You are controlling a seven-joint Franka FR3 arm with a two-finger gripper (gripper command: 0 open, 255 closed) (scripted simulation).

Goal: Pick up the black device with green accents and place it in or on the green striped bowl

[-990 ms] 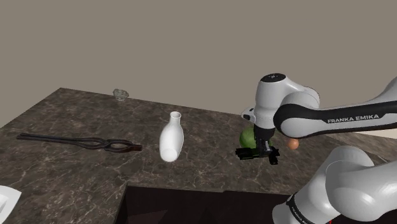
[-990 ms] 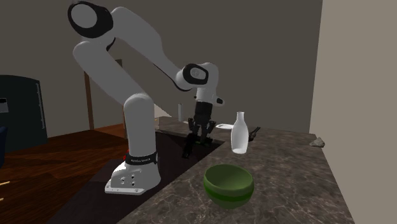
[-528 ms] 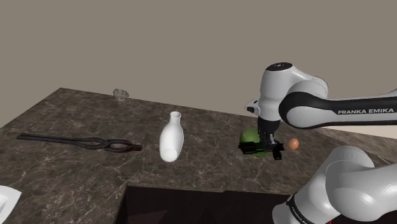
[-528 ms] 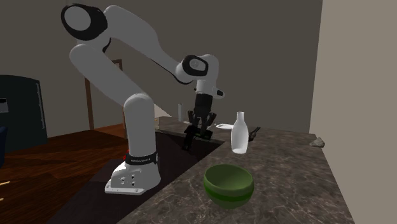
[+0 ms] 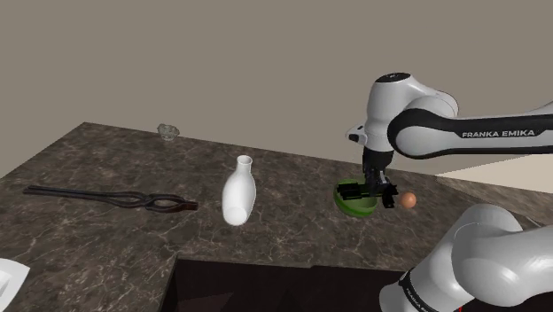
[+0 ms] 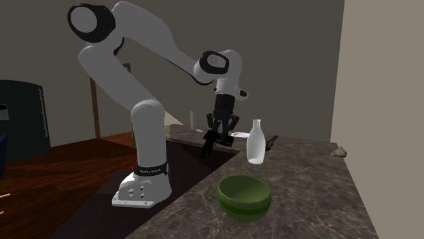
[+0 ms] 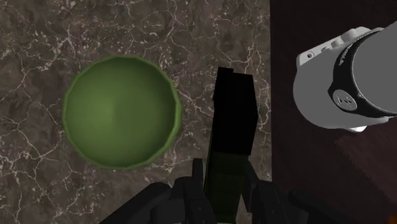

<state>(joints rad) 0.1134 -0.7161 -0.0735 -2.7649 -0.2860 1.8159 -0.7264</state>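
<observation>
Clasping blk device (image 7: pixel 232 121), gripper (image 7: pixel 222 184) aloft beside green bowl (image 7: pixel 121 111)

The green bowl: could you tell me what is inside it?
Nothing: in the wrist view the green bowl is bare inside, no part covered. The black device hangs beside it, clasped in the gripper.

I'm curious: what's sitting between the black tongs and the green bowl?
A white bottle stands between the tongs and the bowl; the shoulder view shows it.
</observation>
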